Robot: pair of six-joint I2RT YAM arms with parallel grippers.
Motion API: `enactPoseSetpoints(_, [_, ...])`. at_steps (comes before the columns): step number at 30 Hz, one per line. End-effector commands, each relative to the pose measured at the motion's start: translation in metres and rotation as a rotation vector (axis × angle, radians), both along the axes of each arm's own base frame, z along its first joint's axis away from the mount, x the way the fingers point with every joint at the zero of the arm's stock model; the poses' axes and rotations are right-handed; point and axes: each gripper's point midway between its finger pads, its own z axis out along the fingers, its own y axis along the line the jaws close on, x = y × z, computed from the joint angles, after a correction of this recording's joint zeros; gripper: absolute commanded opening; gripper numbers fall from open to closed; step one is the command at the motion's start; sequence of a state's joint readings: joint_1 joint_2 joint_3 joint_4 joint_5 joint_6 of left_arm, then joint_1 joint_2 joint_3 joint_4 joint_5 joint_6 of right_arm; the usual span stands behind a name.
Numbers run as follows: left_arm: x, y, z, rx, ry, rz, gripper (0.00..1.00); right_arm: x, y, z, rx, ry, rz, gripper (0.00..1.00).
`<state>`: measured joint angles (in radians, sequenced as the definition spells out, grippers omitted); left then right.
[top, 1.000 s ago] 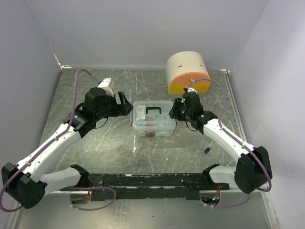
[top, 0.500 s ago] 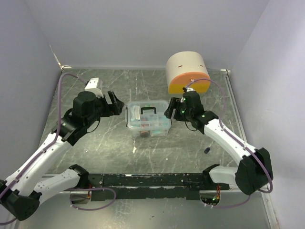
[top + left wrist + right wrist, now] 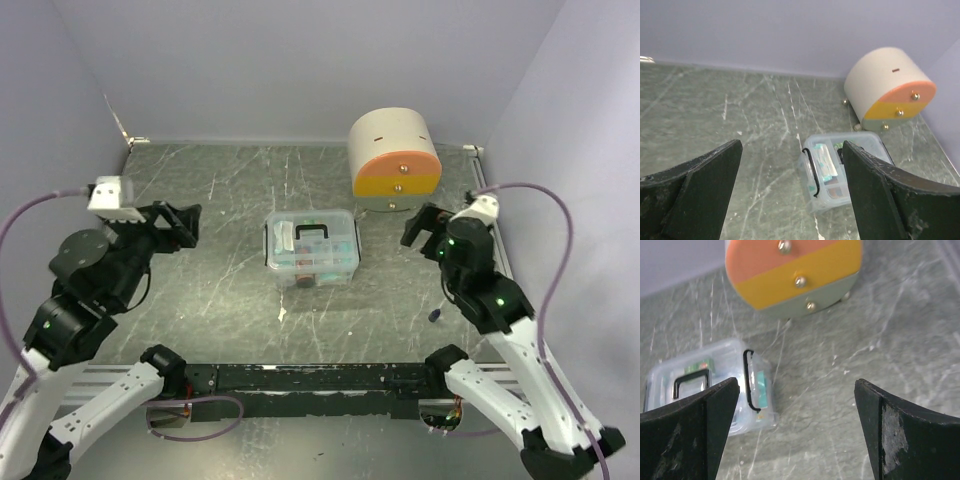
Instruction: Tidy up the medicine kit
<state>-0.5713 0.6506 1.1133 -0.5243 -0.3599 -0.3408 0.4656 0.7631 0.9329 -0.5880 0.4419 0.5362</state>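
Note:
The medicine kit (image 3: 311,249) is a clear plastic box with a shut lid, a black handle and black side clasps, with packets showing inside. It sits mid-table and shows in the left wrist view (image 3: 845,166) and the right wrist view (image 3: 707,387). My left gripper (image 3: 178,222) is open and empty, raised well left of the kit. My right gripper (image 3: 425,226) is open and empty, raised to the kit's right. In both wrist views the jaws stand wide apart with nothing between them.
A round beige drawer unit (image 3: 393,152) with orange, yellow and green fronts stands at the back right, also in the left wrist view (image 3: 888,88) and right wrist view (image 3: 795,272). A small dark object (image 3: 434,316) lies on the table at front right.
Both arms have pulled back and up from the kit, left arm leftwards, right arm rightwards. The kit was shifted slightly left and now rests free of both grippers.

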Motion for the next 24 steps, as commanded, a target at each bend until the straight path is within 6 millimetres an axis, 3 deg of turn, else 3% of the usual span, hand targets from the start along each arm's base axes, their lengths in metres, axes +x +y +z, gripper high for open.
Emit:
enactPoseSetpoints(1, [-0.021,0.032,0.016,0.061,-0.044,0.076,0.93,-0.031,-0.054,0.032,-0.087,-0.077,-0.179,1.00])
enactPoseSetpoints(6, [-0.040,0.049,0.025,0.070,-0.089,0.091,0.95,-0.062,-0.085,0.075,-0.048,-0.194,-0.274,1.00])
enactPoseSetpoints(10, [-0.048,0.053,0.027,0.050,-0.085,0.092,0.96,-0.083,-0.094,0.105,-0.003,-0.314,-0.258,1.00])
enactPoseSetpoints(16, [-0.053,0.056,0.025,0.033,-0.084,0.091,0.97,-0.093,-0.100,0.108,0.009,-0.330,-0.265,1.00])
enactPoseSetpoints(24, [-0.053,0.052,0.023,0.015,-0.079,0.074,0.97,-0.091,-0.093,0.104,0.000,-0.312,-0.222,1.00])
